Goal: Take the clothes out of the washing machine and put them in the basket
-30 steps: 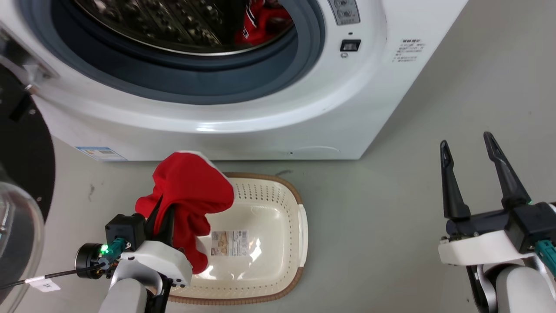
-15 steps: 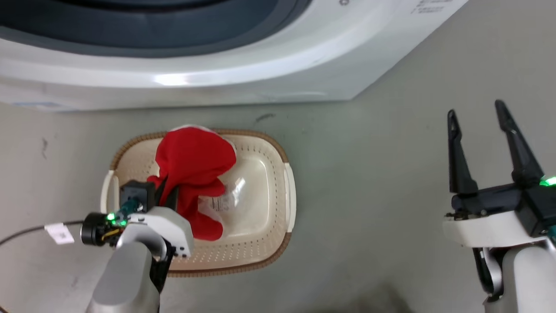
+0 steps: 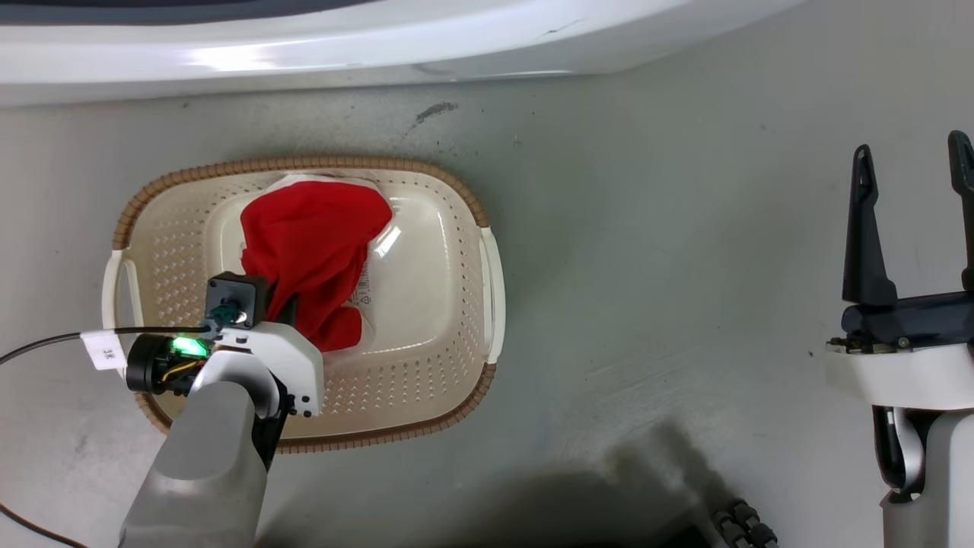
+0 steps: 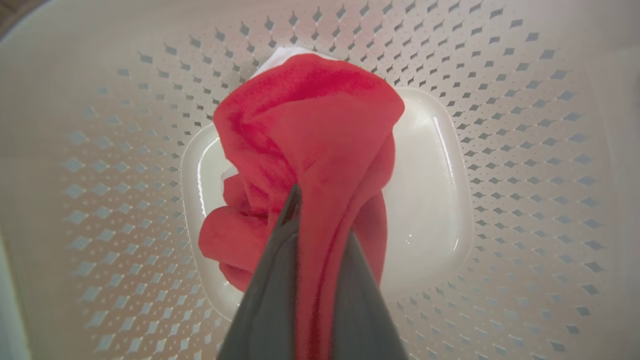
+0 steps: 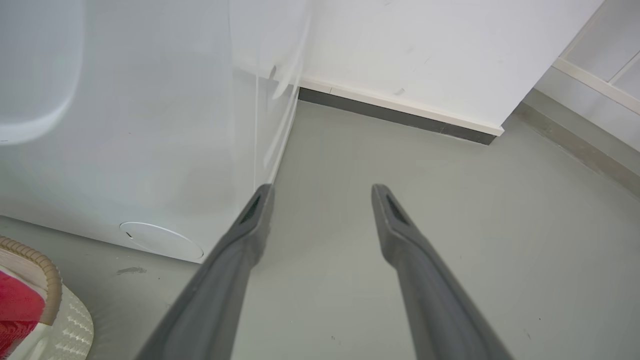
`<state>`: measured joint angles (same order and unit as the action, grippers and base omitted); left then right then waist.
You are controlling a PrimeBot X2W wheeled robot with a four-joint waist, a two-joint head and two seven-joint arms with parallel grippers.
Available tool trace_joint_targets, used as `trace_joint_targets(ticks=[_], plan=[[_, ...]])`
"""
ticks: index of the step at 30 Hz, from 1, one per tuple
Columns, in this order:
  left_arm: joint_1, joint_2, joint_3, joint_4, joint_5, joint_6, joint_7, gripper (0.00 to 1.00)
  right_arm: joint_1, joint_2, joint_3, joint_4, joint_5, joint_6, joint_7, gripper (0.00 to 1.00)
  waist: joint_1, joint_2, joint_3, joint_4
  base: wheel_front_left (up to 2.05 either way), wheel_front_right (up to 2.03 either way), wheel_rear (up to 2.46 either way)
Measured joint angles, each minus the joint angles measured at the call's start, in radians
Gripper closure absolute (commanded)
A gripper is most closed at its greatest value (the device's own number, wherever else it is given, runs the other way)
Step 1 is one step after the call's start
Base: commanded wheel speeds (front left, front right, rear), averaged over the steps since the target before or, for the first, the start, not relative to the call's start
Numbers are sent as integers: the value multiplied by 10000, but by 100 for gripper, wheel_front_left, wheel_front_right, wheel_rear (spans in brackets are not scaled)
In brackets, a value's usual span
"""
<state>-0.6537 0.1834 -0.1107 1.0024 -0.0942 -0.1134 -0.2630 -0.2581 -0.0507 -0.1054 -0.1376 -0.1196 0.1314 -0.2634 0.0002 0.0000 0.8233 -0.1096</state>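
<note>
- Over the last second my head camera has tipped down, so much of the shift is the view and not the things. The washing machine is now just a white band along the top.
- The real change is that the red garment hung over the left half of the basket a second ago. It now sits low inside, bunched over the smooth bottom and partly covering the label.
- I judge this piece is as good as delivered and only the release is left. Red cloth showed in the drum a second ago, so I expect one more trip.
- The left pincer is clamped on the garment. In the left wrist view the two dark fingers are nearly together, with a fold of red pinched between them and cloth draped over the tips.
- I cannot tell whether the fingers themselves touch the basket floor, because the cloth hides it.
- The right pincer holds nothing. Its fingers are spread wide over bare floor, well apart from the basket. The right wrist view shows the same gap, with the machine's corner beyond.
</note>
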Motion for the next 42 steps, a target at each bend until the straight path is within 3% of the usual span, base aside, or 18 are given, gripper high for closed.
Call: trace_joint_targets(ticks=[8,9,10,11,20,29,42], plan=[[-343,-36,-104,535,107,35,0,100,1,0,-23,-142,-75,0,0,0,-1,0,373,20,0,0,0],[-365,-56,-102,546,105,35,0,89,4,0,-25,-146,-111,0,0,0,-1,0,387,50,0,0,0],[-382,-73,-107,558,107,50,0,30,11,0,-31,-146,-144,0,0,0,0,0,394,88,0,0,0],[-387,-92,-100,550,107,121,0,0,16,0,-27,-140,-155,0,0,0,-1,0,386,126,0,0,0],[387,-196,466,-21,-328,236,0,0,-53,0,69,194,-117,0,0,0,-1,0,-451,220,0,0,0],[2026,-420,527,-1628,-399,-69,0,0,173,0,96,679,134,0,0,0,-2,0,-2027,224,0,0,0],[3745,-644,748,-4199,-435,-155,0,0,967,0,236,1158,268,-2,0,0,-4,0,-4177,325,0,0,0]])
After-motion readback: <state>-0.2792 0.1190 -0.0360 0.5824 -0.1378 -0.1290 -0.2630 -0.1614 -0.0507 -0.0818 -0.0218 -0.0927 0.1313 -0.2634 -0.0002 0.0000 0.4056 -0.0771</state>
